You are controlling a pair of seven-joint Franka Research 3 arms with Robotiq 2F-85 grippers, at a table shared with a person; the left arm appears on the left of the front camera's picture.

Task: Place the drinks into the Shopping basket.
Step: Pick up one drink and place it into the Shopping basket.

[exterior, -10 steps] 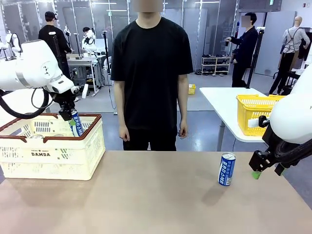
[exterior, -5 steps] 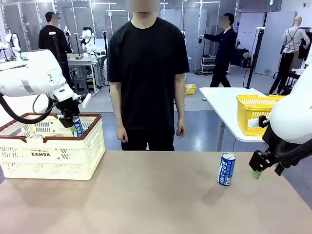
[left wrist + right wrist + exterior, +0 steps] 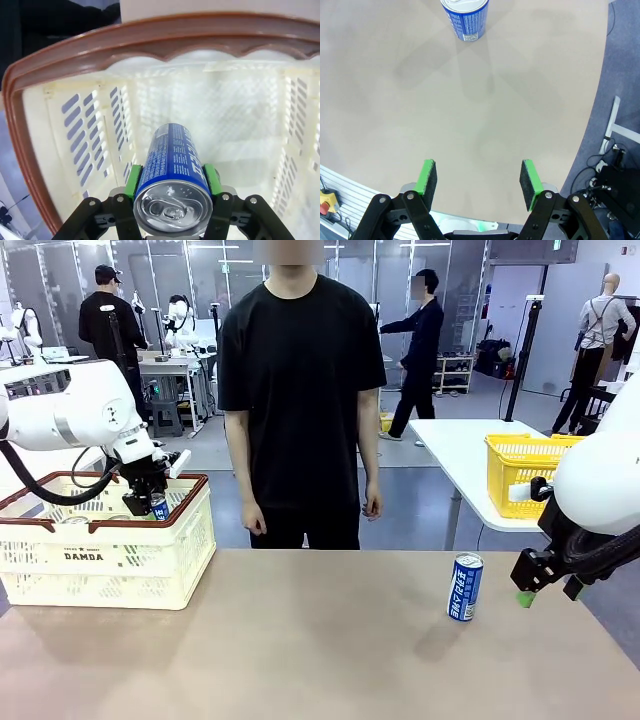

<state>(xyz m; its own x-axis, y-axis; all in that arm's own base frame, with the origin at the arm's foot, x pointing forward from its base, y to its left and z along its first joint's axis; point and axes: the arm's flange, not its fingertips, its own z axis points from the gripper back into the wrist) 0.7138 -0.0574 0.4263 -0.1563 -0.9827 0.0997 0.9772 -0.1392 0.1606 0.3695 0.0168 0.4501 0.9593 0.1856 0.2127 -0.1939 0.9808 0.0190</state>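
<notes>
Tan table (image 3: 300,660) spreads out before us. On its right part a blue can (image 3: 465,587) with white lettering stands upright. Just beside it, toward the table's edge, our right arm's fingers (image 3: 524,598) hover low, released and spread with nothing between them. From that wrist we see them (image 3: 426,177) wide apart above the tabletop, with the can (image 3: 466,17) well ahead.

On the left part of the table sits the cream Shopping basket (image 3: 100,560), brown-rimmed, with DAMDA printed on its side. Our left arm's fingers (image 3: 148,502) reach down past its rim, clenched on a second blue can (image 3: 158,507). From the left wrist we see that can (image 3: 172,160) gripped on both sides by the green-padded fingers (image 3: 132,179). Its silver top faces us and its body points toward the slotted basket floor (image 3: 240,130). We cannot tell whether it touches the floor.

Beyond the table a person (image 3: 300,390) in a black T-shirt stands with arms hanging. Farther right, a yellow mesh basket (image 3: 525,472) rests on a white table (image 3: 450,440).
</notes>
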